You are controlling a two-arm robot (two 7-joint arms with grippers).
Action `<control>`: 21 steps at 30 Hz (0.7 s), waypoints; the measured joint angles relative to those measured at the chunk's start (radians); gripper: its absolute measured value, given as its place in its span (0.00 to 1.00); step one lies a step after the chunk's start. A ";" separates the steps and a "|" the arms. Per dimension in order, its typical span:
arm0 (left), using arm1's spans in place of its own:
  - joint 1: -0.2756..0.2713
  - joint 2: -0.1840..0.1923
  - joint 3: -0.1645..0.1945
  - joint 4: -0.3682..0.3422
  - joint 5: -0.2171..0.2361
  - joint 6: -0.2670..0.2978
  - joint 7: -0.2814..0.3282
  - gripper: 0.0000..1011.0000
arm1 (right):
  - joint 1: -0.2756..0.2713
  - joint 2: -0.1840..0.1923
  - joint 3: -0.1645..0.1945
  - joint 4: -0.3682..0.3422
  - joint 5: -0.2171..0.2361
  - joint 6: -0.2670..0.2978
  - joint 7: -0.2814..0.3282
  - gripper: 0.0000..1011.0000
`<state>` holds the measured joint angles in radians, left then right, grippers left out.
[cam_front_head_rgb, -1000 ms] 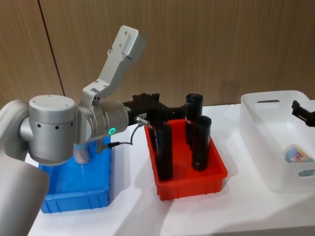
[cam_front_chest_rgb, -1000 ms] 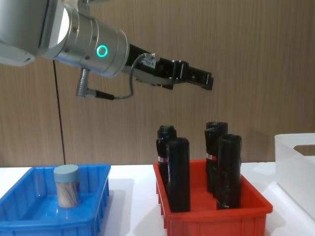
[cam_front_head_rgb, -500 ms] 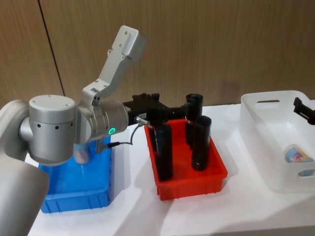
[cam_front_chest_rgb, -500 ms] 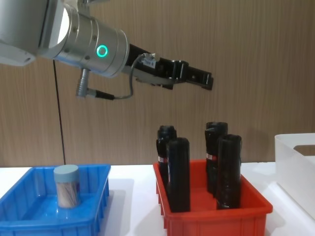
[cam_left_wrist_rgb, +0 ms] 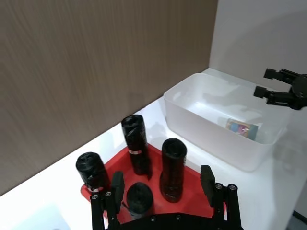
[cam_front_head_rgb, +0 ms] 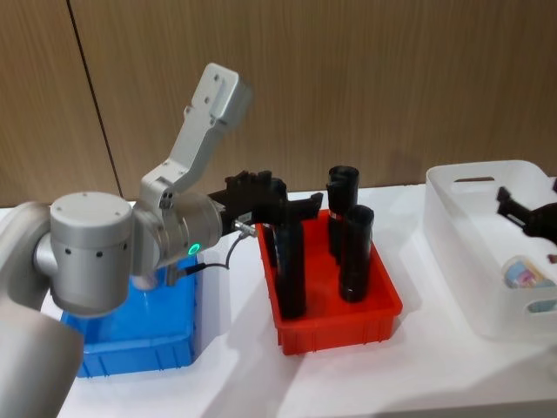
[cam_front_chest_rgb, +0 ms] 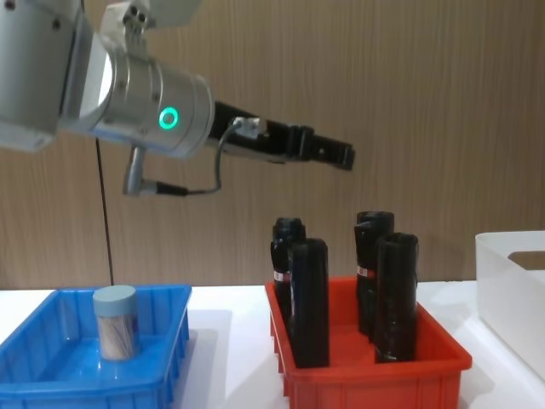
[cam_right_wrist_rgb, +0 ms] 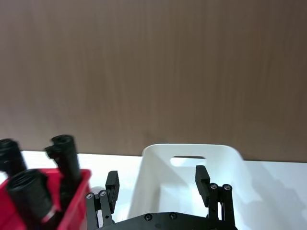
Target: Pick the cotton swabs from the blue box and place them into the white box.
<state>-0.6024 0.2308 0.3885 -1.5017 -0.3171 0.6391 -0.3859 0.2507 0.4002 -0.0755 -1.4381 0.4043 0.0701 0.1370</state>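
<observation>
A small clear cylindrical jar of cotton swabs (cam_front_chest_rgb: pixel 114 322) with a pale blue-grey lid stands upright near the far wall of the shallow bright blue plastic bin (cam_front_chest_rgb: pixel 85 385), toward the left edge of the table (cam_front_head_rgb: pixel 435 374). A second such jar (cam_front_head_rgb: pixel 525 273) lies on its side on the floor of the translucent white plastic bin (cam_front_head_rgb: pixel 474 287), at the table's right edge.

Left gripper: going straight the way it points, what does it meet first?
Probably nothing near: the left gripper would pass above the tops of the black cylinders. Farther on lies the white box, though depth is unclear.
</observation>
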 joint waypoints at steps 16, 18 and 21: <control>0.127 0.053 0.024 -0.044 0.041 -0.218 0.132 0.99 | -0.152 -0.036 -0.087 -0.189 -0.067 -0.021 -0.040 0.99; 0.140 0.058 0.026 -0.049 0.045 -0.240 0.145 0.99 | -0.172 -0.041 -0.098 -0.214 -0.076 -0.024 -0.046 0.99; 0.162 0.068 0.030 -0.057 0.052 -0.278 0.168 0.99 | -0.201 -0.048 -0.114 -0.250 -0.089 -0.028 -0.054 0.99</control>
<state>-0.4403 0.2986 0.4185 -1.5582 -0.2648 0.3607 -0.2181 0.0493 0.3524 -0.1897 -1.6880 0.3155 0.0419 0.0829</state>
